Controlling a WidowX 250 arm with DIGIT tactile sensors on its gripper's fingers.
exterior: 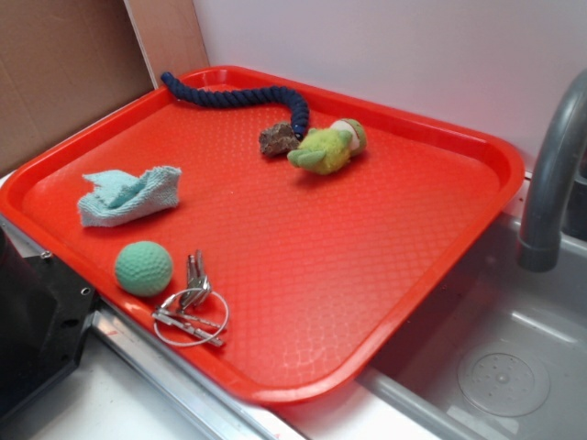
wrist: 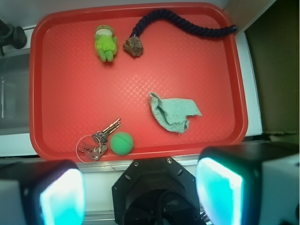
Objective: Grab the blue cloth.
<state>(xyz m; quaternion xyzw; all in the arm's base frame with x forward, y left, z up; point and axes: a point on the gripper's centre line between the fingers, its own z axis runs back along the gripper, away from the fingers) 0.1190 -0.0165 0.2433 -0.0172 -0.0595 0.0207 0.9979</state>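
The blue cloth (exterior: 127, 195) is a pale aqua rag, crumpled with soft folds, lying on the left part of the red tray (exterior: 413, 183). In the wrist view the blue cloth (wrist: 172, 112) lies right of the tray's (wrist: 61, 84) centre. My gripper (wrist: 140, 194) is high above and off the tray's near edge, open, with nothing between its glowing cyan pads (wrist: 219, 190). In the exterior view the gripper itself does not show; only the black robot base (exterior: 32, 321) appears at lower left.
On the tray lie a mint-green ball (exterior: 144, 268), a bunch of keys on a ring (exterior: 191, 307), a dark navy rope (exterior: 240, 94), a brown lump (exterior: 277, 138) and a green plush toy (exterior: 328, 148). A grey sink (exterior: 500, 367) and faucet (exterior: 550, 174) are at right.
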